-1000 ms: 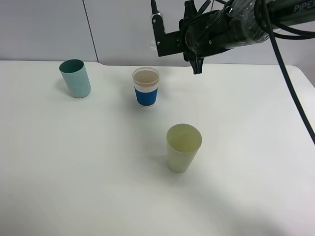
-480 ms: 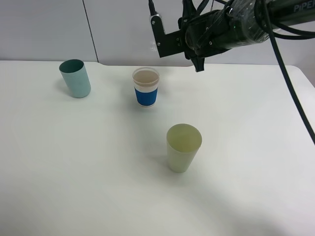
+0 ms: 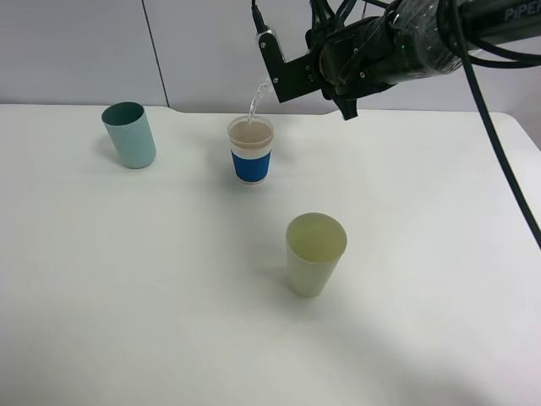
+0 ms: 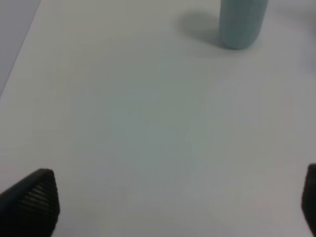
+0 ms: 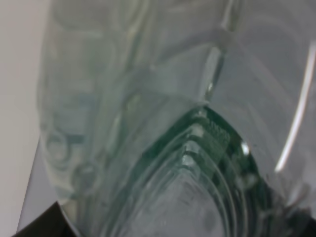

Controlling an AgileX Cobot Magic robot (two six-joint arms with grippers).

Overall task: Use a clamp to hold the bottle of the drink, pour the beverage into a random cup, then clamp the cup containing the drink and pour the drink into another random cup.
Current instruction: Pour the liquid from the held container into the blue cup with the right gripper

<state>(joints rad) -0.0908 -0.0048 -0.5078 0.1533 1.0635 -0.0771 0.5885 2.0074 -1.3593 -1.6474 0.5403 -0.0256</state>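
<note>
Bottle (image 5: 148,98) clamped between right jaws, pouring into blue-sleeved cup (image 3: 251,152); left jaws wide, empty.

Blurred clear bottle (image 5: 163,113), perhaps green-labelled

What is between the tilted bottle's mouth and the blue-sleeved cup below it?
A thin stream of the beverage runs from the bottle down into the blue-sleeved cup; nothing else lies in that gap. The exterior high view shows it.
</note>
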